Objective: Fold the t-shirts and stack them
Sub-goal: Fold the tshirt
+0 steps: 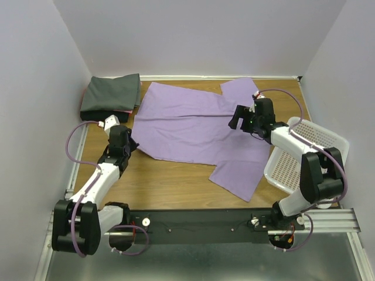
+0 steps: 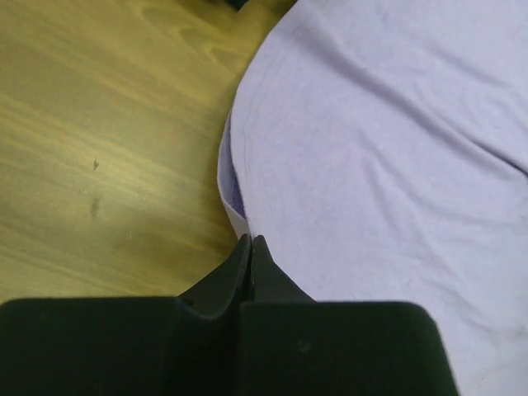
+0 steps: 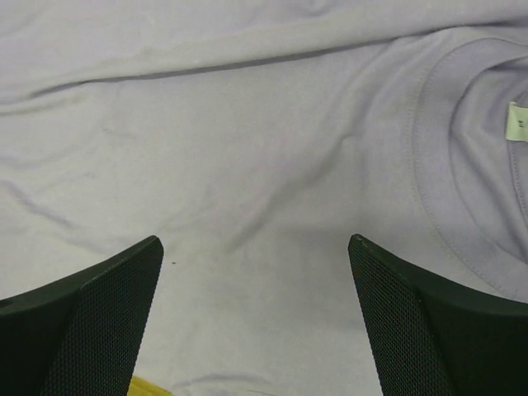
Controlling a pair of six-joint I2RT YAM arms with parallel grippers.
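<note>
A lavender t-shirt (image 1: 193,126) lies spread flat on the wooden table (image 1: 170,184), with its sleeves toward the right. My left gripper (image 1: 132,144) is at the shirt's left edge. In the left wrist view its jaws (image 2: 250,241) are pressed together on the slightly raised hem of the lavender t-shirt (image 2: 388,165). My right gripper (image 1: 239,120) hovers over the shirt near the collar. It (image 3: 256,243) is wide open above the lavender cloth (image 3: 247,148), with nothing between its fingers. The collar (image 3: 429,165) shows at the right. A folded dark grey t-shirt (image 1: 111,92) rests at the back left on a pinkish one (image 1: 122,111).
A white mesh basket (image 1: 307,153) stands at the right edge, beside the right arm. Grey walls close in the table at the left, back and right. Bare wood (image 2: 99,148) lies to the left of the shirt's hem.
</note>
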